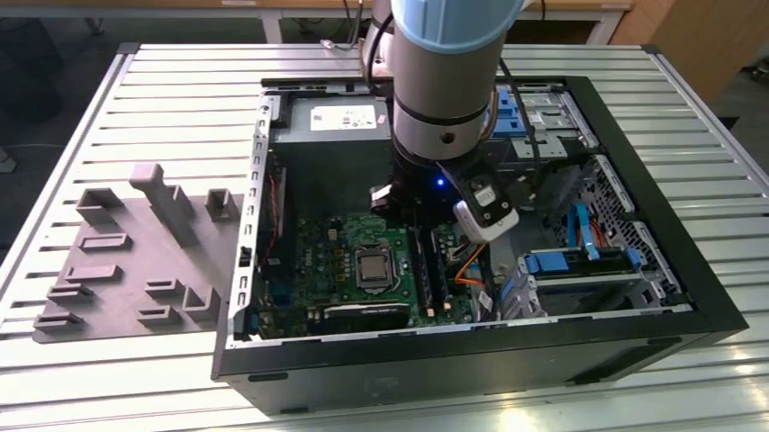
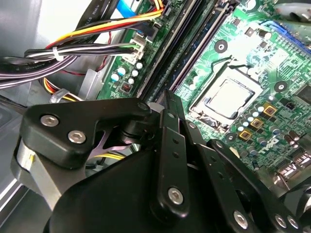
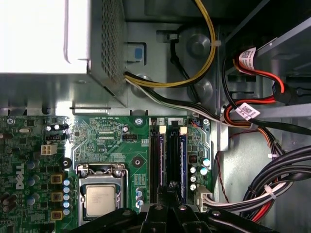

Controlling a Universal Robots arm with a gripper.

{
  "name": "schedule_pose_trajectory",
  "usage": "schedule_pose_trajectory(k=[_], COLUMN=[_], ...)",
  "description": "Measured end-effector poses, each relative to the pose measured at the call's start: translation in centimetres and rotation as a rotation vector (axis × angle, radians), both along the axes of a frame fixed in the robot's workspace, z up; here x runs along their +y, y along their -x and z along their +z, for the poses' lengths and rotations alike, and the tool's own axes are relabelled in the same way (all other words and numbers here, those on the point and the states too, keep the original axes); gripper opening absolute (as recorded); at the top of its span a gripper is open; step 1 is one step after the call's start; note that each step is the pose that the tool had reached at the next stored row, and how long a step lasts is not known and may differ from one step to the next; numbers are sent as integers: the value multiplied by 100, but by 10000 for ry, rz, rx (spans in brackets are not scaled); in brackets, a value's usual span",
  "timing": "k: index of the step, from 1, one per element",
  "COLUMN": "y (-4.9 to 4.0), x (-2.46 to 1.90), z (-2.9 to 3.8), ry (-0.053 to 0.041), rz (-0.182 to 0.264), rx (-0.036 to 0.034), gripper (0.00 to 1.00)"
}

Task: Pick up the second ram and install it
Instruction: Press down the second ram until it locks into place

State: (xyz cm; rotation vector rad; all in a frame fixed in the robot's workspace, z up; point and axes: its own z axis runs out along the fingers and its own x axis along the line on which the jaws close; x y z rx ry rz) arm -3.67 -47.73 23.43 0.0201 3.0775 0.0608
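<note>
a: start closest. where is the gripper [image 3: 171, 188]?

b: low in the middle of the first wrist view, its dark body along the bottom edge and its tip right over the memory slots [image 3: 170, 160]. in the second wrist view the gripper [image 2: 167, 97] covers the lower half of the frame. it is shut; whether it is clamped on anything thin, i cannot tell.

a: and the second ram?

b: just past the tip, a thin blue edge stands in the slot on the right of the row, centre of the frame. i take that to be the second ram [image 3: 183, 160], though the pictures don't let me be sure. it looks upright and in line with the slot. i can't say if it is fully seated.

a: so how is this done well?

b: my judgement: keep the stick square to the slot and press straight down, evenly along its length. the orange clips [image 3: 183, 130] at the far end should close on their own. a tilt would jam one end.

a: anything further out to mind?

b: the processor socket [image 3: 101, 194] sits lower left on the motherboard [image 3: 97, 131], well clear. the cable bundle [image 3: 272, 184] at the right is near the slots, so it could snag. beyond that, the power supply box [image 3: 43, 39] fills the upper left. in the exterior view the arm [image 1: 445, 81] reaches down into the case [image 1: 673, 270], centre frame.
</note>
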Motion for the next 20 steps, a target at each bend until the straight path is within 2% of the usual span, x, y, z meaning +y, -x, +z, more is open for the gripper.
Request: schedule_pose_trajectory(k=[20], y=[0], x=[-79], z=[0], ry=[0], rz=[0], rx=[0], gripper=[11])
